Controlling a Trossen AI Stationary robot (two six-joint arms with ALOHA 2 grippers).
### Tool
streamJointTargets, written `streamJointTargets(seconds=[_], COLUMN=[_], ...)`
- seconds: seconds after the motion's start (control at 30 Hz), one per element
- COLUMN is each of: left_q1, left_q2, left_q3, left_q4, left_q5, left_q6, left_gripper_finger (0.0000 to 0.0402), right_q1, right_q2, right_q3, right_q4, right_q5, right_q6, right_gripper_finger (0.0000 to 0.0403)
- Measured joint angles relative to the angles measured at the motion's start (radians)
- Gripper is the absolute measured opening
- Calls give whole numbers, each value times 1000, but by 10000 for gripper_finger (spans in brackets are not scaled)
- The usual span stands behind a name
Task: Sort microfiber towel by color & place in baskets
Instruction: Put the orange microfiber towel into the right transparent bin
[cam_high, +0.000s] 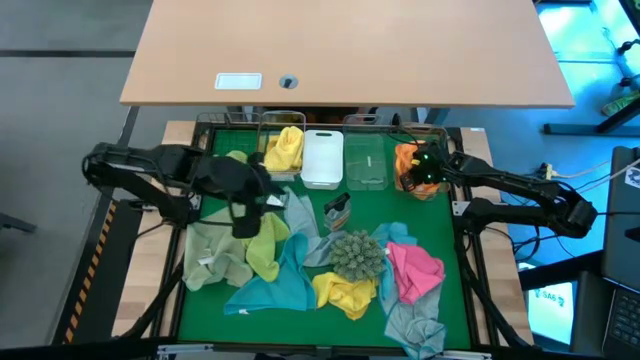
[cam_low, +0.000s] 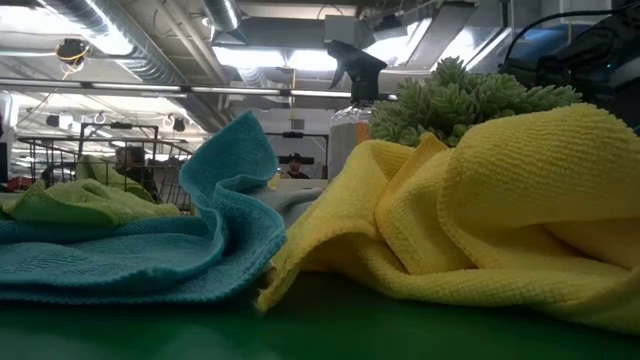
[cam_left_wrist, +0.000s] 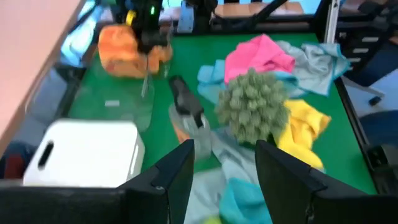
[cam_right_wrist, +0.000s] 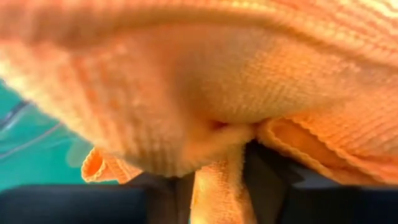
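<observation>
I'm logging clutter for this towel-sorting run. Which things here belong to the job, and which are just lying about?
Job:
- orange towel at right gripper
- yellow towel in a bin
- white bin
- clear bin
- pink towel
- teal towel

Lying about:
- spiky ball
- spray bottle
</observation>
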Motion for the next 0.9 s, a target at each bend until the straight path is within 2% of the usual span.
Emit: streamJointTargets(seconds=[0.13, 0.27, 0.47, 0.7, 0.9], left_q1=[-23, -56, -101, -105, -105], left_q2=[-37, -89, -202, -313, -317], left_q3=[-3, -75, -304, -571, -701], left_q4=[-111, -111, 4, 131, 174], left_q5=[-2, -15, -135, -135, -124], left_q6=[-68, -89, -181, -436, -614], left_gripper_finger=[163, 163, 163, 163, 163], right_q1=[0, 0, 1, 1, 1], right_q2=[0, -4, -41, -119, -200], right_q3=[0, -1, -2, -2, -2], right_q4=[-3, -11, -17, -26, -65], right_q5=[-20, -65, -72, -73, -77], right_q6=[2, 21, 21, 22, 23], right_gripper_finger=[162, 172, 172, 172, 172])
